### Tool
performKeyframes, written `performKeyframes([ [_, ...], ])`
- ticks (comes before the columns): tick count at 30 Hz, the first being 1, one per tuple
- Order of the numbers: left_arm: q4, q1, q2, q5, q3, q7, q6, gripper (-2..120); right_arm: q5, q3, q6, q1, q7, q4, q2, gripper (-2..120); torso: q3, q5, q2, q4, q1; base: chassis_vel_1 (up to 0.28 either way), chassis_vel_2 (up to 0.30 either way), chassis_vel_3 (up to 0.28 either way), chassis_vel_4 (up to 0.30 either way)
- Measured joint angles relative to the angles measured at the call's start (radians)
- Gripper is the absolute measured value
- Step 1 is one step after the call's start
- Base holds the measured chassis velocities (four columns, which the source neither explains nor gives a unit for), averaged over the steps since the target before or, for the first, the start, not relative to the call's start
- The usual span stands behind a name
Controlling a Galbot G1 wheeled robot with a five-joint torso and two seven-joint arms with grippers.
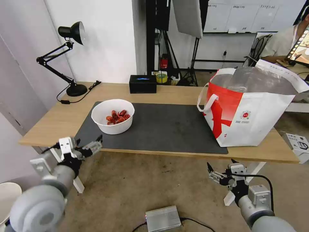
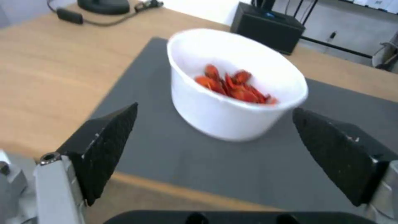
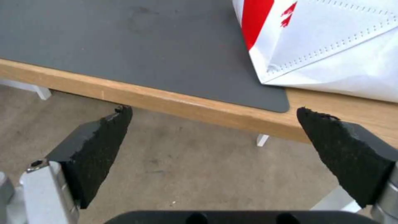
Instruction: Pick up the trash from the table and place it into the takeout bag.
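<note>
The trash I see is a white round bowl (image 1: 112, 116) of red crawfish shells (image 2: 232, 87), standing on the left part of the dark grey mat (image 1: 167, 126) on the light-wood table (image 1: 58, 120). The takeout bag (image 1: 248, 111), white with a red marking and foil lining, stands open at the table's right end. My left gripper (image 1: 93, 144) hovers open just off the table's front edge, aimed at the bowl (image 2: 224, 118) and well short of it. My right gripper (image 1: 220, 166) hangs open below the front edge, under the bag's near corner (image 3: 331, 40).
A black tissue box (image 1: 143, 83) sits at the table's back edge, and a black desk lamp (image 1: 69, 61) with its cable at the back left. On the floor lie a silver box (image 1: 163, 218) and, at right, a white carton (image 1: 299, 145).
</note>
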State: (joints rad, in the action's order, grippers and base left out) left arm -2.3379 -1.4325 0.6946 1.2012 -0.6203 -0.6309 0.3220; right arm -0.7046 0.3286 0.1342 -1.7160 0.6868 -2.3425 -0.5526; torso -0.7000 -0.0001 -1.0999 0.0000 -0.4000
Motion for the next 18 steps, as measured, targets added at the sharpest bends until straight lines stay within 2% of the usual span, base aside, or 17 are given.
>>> performKeyframes([
  [1, 0.000, 0.000, 0.000, 0.000, 0.000, 0.000, 0.000, 100, 0.000, 0.000, 0.000, 0.000, 0.000, 0.000, 0.000, 100, 0.000, 0.0000, 0.000, 0.0000, 0.000, 0.000, 0.000, 0.000, 0.000],
  [4, 0.053, 0.094, -0.072, 0.071, 0.028, -0.015, 0.010, 100, 0.000, 0.000, 0.000, 0.000, 0.000, 0.000, 0.000, 100, 0.000, 0.0000, 0.000, 0.0000, 0.000, 0.000, 0.000, 0.000, 0.000],
  [5, 0.053, 0.094, -0.072, 0.071, 0.028, -0.015, 0.010, 100, 0.000, 0.000, 0.000, 0.000, 0.000, 0.000, 0.000, 100, 0.000, 0.0000, 0.000, 0.0000, 0.000, 0.000, 0.000, 0.000, 0.000],
  [6, 0.096, 0.165, -0.110, 0.107, 0.059, -0.022, 0.022, 100, 0.000, 0.000, 0.000, 0.000, 0.000, 0.000, 0.000, 100, 0.000, -0.0001, 0.000, -0.0001, 0.000, 0.000, 0.000, 0.000, 0.000],
  [9, 0.178, 0.297, -0.162, 0.148, 0.140, -0.035, 0.036, 100, 0.000, -0.001, 0.000, 0.000, 0.000, 0.000, 0.000, 100, 0.000, -0.0001, 0.000, -0.0002, 0.000, 0.000, 0.000, 0.000, 0.000],
  [10, 0.178, 0.297, -0.162, 0.148, 0.140, -0.035, 0.036, 100, 0.000, -0.001, 0.000, 0.000, 0.000, 0.000, 0.000, 100, 0.000, -0.0001, 0.000, -0.0002, 0.000, 0.000, 0.000, 0.000, 0.000],
  [13, 0.275, 0.453, -0.196, 0.248, 0.241, -0.044, 0.073, 100, 0.000, -0.001, 0.000, 0.001, 0.000, 0.000, 0.000, 100, 0.000, 0.0000, 0.000, 0.0000, 0.000, 0.000, 0.000, 0.000, 0.000],
  [14, 0.275, 0.453, -0.196, 0.248, 0.241, -0.044, 0.073, 100, 0.000, -0.001, 0.000, 0.001, 0.000, 0.000, 0.000, 100, 0.000, 0.0000, 0.000, 0.0000, 0.000, 0.000, 0.000, 0.000, 0.000],
  [18, 0.353, 0.597, -0.197, 0.352, 0.357, -0.053, 0.111, 100, 0.000, -0.001, 0.000, 0.001, 0.000, 0.000, 0.000, 100, 0.000, 0.0000, 0.000, -0.0001, 0.000, 0.000, 0.000, 0.000, 0.000],
])
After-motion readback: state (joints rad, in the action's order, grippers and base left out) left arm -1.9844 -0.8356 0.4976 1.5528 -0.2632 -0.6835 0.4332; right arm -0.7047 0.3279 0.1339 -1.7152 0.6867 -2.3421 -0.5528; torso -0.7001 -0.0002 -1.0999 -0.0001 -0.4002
